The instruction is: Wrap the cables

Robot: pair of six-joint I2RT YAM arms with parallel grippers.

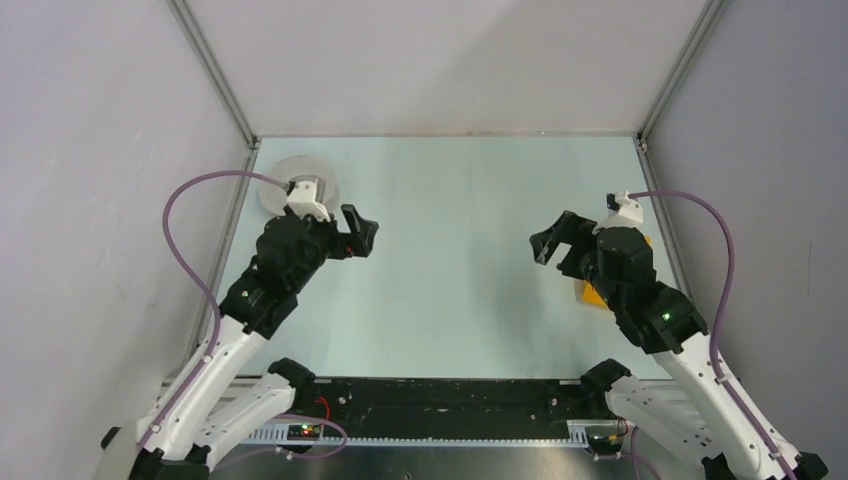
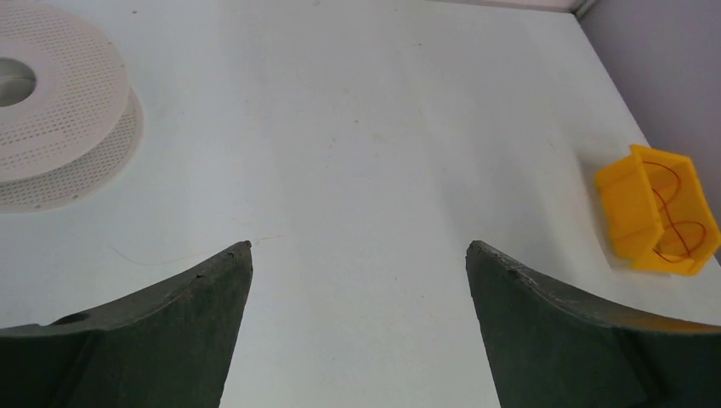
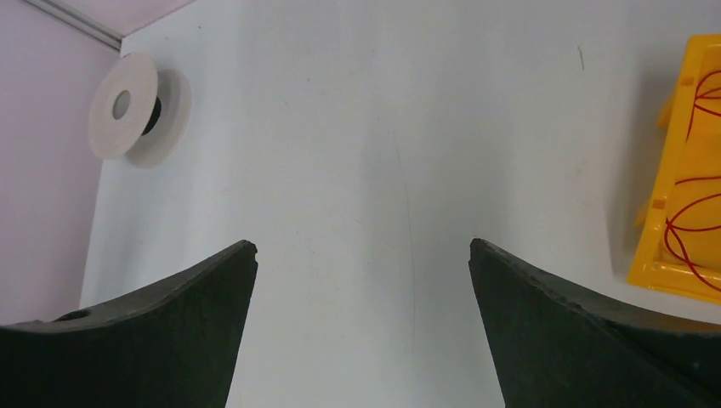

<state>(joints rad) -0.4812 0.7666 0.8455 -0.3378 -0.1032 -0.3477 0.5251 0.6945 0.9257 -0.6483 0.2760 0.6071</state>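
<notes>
1. The left claw [image 2: 359, 251] is spread wide with nothing between its fingers. The right claw [image 3: 363, 246] is just as wide and just as empty. Both hang above the surface [image 1: 450, 300].
2. The hair-thin red-brown wire [image 2: 672, 212] lies in loose curls inside the yellow box [image 2: 633, 204] at the right edge, close under the right arm. The white spool [image 2: 59, 110] lies in the far left corner beside the left arm, well apart from the box.
3. No winding looks to have begun, so the step in hand is probably bringing the left claw to the white spool.
4. The right claw is nearer the wire. It should enter the box's open face and pinch one strand near a free end, not the whole bundle.
5. Close fully at the fingertips, since wire this fine slips easily.
6. Draw it out slowly so the curls do not snag or drag the box, while the left claw steadies the spool.
</notes>
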